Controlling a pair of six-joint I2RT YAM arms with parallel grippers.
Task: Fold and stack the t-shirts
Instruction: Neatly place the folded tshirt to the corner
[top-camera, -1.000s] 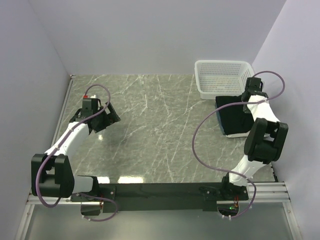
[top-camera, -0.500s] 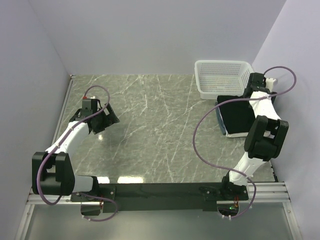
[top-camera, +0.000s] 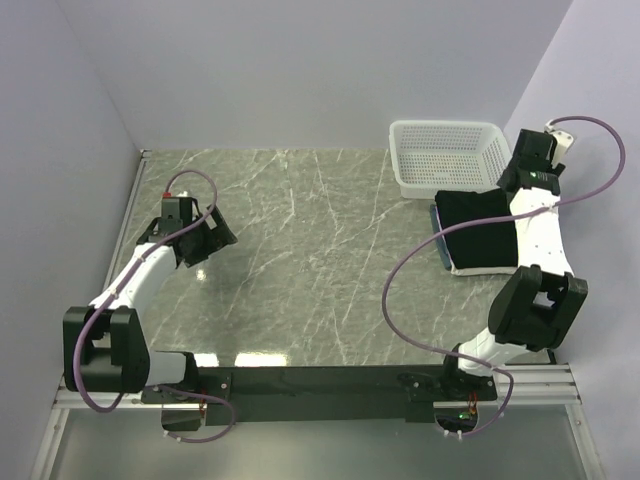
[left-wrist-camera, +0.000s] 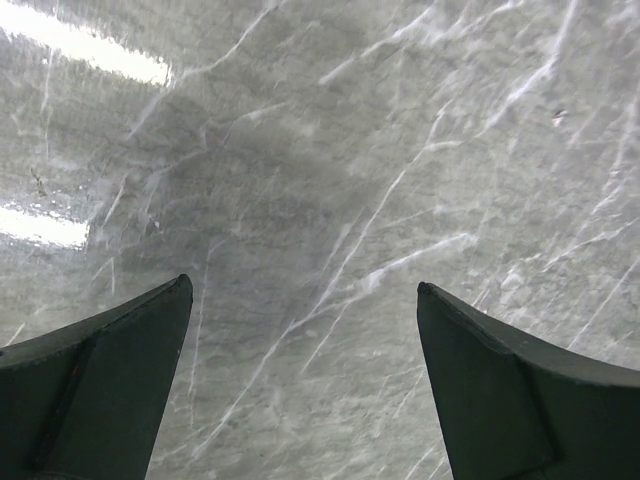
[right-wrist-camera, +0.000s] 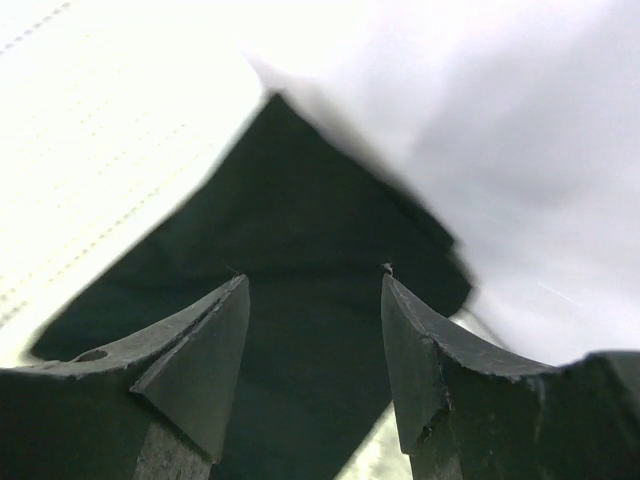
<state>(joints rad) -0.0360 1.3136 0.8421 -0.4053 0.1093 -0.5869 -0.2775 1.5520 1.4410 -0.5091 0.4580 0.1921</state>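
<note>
Marble tabletop (top-camera: 330, 260) is taking up most of the top view, grey-green w/ white veins. White mesh basket (top-camera: 445, 150) is sitting at the far right corner, close to the right wall (top-camera: 600, 120).

Just in front of the basket, the black tee (top-camera: 475, 230) is lying folded into a flat rectangle. Its far edge is right by the basket, but can't tell if they're touching. The cream-white tee (top-camera: 478, 270) is lying under it, w/ only a thin strip peeking out along the near edge. Both tees are sitting stacked at the table's right side, well apart from the left arm.

The right arm (top-camera: 535, 245) is reaching along the wall. The right gripper (top-camera: 524, 170) is hanging over the far right corner of the black tee, beside the basket's right end. In the wrist view its jaws are standing apart w/ nothing betw. them. Black cloth (right-wrist-camera: 300, 220) is showing blurry beyond the tips, w/ the basket (right-wrist-camera: 90, 150) to one side.

The left gripper (left-wrist-camera: 305, 290) is hovering over the marble at the left side (top-camera: 212, 238), jaws spread wide, gripping nothing.
</note>
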